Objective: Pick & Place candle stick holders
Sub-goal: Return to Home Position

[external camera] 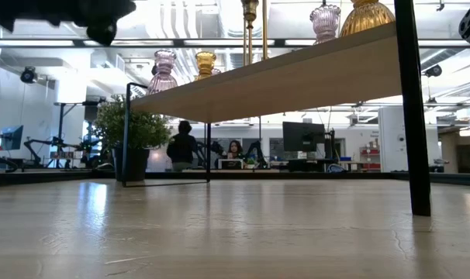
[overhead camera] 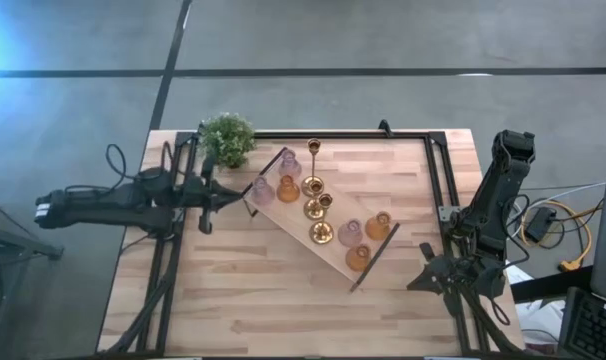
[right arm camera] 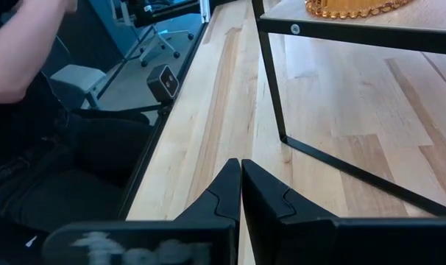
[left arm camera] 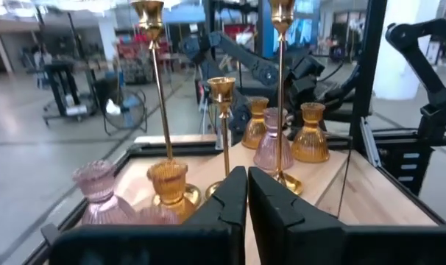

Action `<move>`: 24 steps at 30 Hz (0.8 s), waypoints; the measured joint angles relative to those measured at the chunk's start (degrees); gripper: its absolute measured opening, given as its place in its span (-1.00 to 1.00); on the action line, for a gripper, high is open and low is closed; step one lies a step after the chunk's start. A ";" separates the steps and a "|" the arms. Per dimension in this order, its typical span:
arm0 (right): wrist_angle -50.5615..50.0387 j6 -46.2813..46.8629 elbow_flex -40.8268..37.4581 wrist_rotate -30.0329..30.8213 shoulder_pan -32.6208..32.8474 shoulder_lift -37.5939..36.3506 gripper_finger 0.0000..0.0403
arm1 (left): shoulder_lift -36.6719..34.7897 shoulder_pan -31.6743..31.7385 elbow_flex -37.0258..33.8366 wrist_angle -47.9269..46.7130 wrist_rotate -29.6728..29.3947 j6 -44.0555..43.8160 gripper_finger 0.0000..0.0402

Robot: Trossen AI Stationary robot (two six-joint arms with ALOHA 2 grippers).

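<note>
All candle stick holders (overhead camera: 318, 205) stand on the shelf (overhead camera: 288, 215), centre of the high view. Its long axis runs diagonally, upper left to lower right.

Left gripper (left arm camera: 246, 177): fingers pinched together, nothing held. It sits just off the shelf's upper-left end, nose pointing straight right, at an angle to that axis, with the pink and amber holders dead ahead.

Right gripper (right arm camera: 241, 165): also pinched empty, at lower right, well apart from the shelf.

The left arm is the nearer one. I'd judge you should back it straight out toward frame left; swinging sideways risks the shelf's black handle or the plant (overhead camera: 228, 138) just above it.
</note>
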 joint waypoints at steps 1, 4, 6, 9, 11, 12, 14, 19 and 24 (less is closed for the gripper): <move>-0.01 0.00 0.00 0.00 0.00 0.01 -0.96 | -1.59 0.00 -2.04 1.42 -0.02 0.24 -0.91; -0.01 0.00 0.00 0.01 0.00 -0.01 -0.96 | -5.79 0.00 -7.22 4.02 -0.03 1.02 -0.91; 0.00 0.00 0.00 0.02 0.00 -0.01 -0.96 | -8.48 0.00 -9.74 4.83 -0.04 1.20 -0.91; -0.01 0.00 0.00 0.00 0.00 -0.01 -0.96 | -11.99 -0.02 -12.55 5.28 -0.09 1.20 -0.91; 0.01 0.00 0.00 0.00 0.00 -0.01 -0.96 | -14.16 -0.02 -14.17 5.57 -0.93 1.20 -0.91; 0.01 0.00 0.00 0.00 0.00 -0.01 -0.96 | -15.14 -0.02 -15.04 5.88 -1.41 1.20 -0.91; 0.00 0.00 0.00 0.00 0.00 0.00 -0.96 | -16.95 -0.02 -16.58 7.56 -2.06 1.20 -0.91; -0.01 0.00 0.00 0.01 0.00 -0.01 -0.96 | -20.94 -0.09 -21.20 8.11 -2.07 1.21 -0.91; -0.01 0.00 0.00 0.00 0.00 -0.01 -0.96 | -25.67 -0.13 -25.65 9.82 -2.26 3.65 -0.91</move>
